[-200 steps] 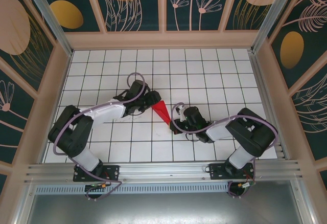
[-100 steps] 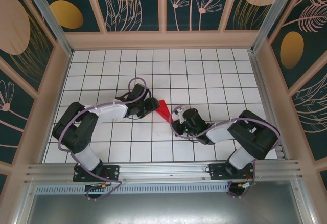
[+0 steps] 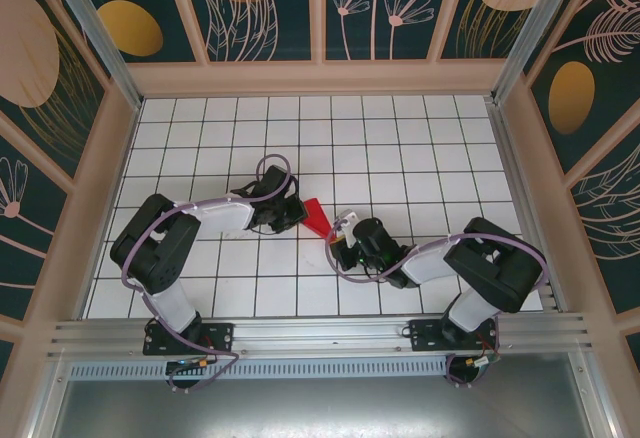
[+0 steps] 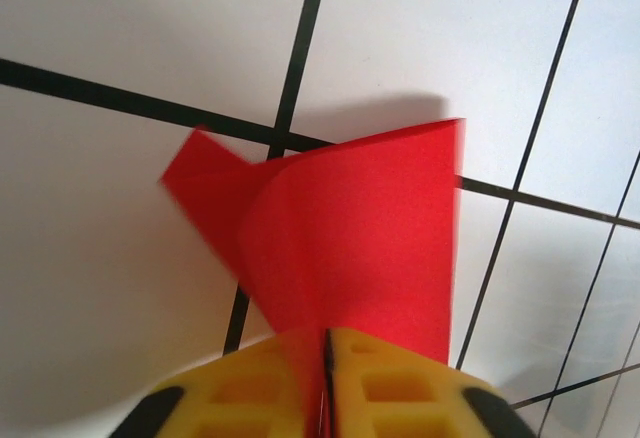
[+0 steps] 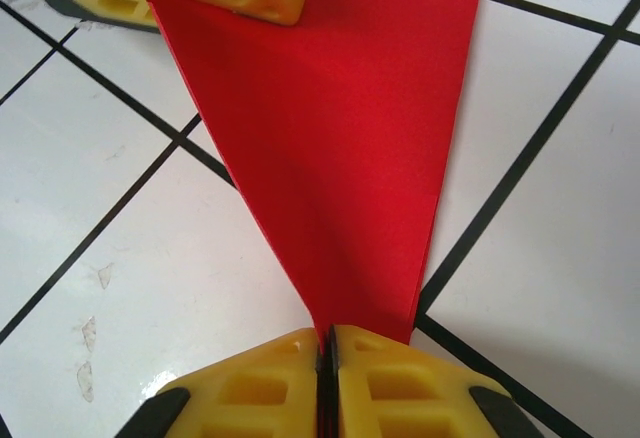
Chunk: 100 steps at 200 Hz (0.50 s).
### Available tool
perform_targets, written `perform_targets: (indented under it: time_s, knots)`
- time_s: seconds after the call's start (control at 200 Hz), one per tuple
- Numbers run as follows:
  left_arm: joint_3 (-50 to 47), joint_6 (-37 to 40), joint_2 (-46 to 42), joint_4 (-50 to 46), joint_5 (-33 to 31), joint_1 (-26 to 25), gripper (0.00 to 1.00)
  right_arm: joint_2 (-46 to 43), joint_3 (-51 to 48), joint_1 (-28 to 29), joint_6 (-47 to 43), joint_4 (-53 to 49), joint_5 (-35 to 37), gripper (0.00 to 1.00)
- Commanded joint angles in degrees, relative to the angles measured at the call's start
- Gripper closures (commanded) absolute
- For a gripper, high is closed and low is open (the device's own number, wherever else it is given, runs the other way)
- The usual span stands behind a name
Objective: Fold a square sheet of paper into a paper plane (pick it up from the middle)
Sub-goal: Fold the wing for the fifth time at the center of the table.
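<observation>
Currently, nearest the arm bases, the right claw is noted pinched shut on the narrow tip of the paper plane. Its jaws meet with only the red layers between them.

Progress: the sheet is seen as a tapered wedge. Stacked edges are visible along one long side in the right wrist view, so the main folds are judged done. No spread wings are seen, and one corner curls up loose in the left wrist view. Final creasing and flattening are therefore judged left to do.

Position: the plane is held between the two claws, about the middle of the white gridded bench. Whether it touches the tiles cannot be told.

Long axis: it runs near to far in the top view, leaning slightly left as it recedes. The sharp end points toward the near edge and the right claw, and the wide end faces far-left.

Farther off, the left claw is closed on that wide end, with paper clamped between its jaws.
</observation>
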Motion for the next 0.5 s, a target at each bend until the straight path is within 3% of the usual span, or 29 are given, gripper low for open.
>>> perform_targets:
  time_s: [0.0,0.495]
  knots:
    - [0.7,0.7,0.2,-1.1,0.0,0.2,0.93,-0.3,1.2,1.1,-3.1,-1.0,1.7,0.85]
    - [0.4,0.1,0.6,0.3,1.8,0.2,0.98,2.7,6.8,4.1,-7.7,-6.5,9.2,0.84]
